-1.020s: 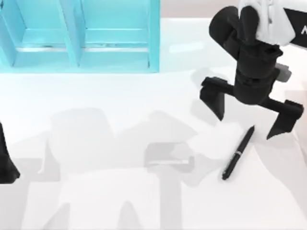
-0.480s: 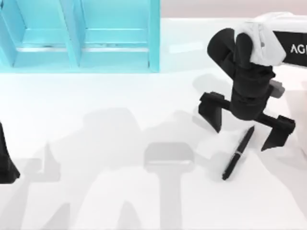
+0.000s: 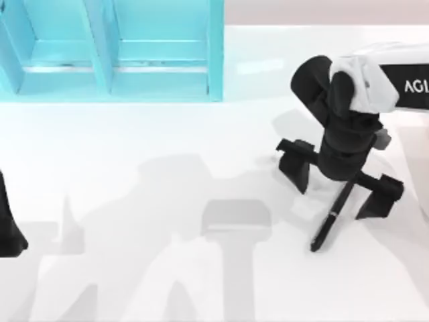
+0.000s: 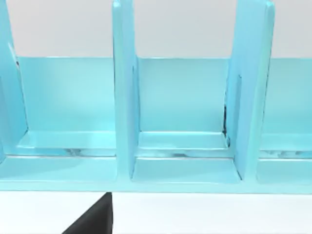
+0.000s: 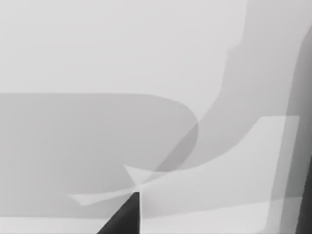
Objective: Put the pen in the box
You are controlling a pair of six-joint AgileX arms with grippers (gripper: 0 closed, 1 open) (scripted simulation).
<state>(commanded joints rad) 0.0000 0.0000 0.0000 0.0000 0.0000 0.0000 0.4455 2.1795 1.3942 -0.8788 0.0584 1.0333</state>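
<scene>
One slim black pen (image 3: 330, 220) lies on the white surface (image 3: 167, 268); the right gripper (image 3: 339, 183) straddles its upper end, two fingers (image 3: 295, 162) spread wide. One turquoise box (image 3: 110, 50) stands apart.

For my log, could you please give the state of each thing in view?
Pen: flat on the table, ungripped.
Box: upright, compartments hold nothing.
Right gripper: open, straddling the pen's upper end.
Left gripper: parked at the table's left edge.

The pen (image 3: 329, 219) is slim and black with a thin silver ring near its middle. It lies flat on the white table at the frame's right, slanting from lower left to upper right, its upper end hidden. The box (image 3: 114, 50) is light blue with open compartments and fills the upper left of the frame.
</scene>
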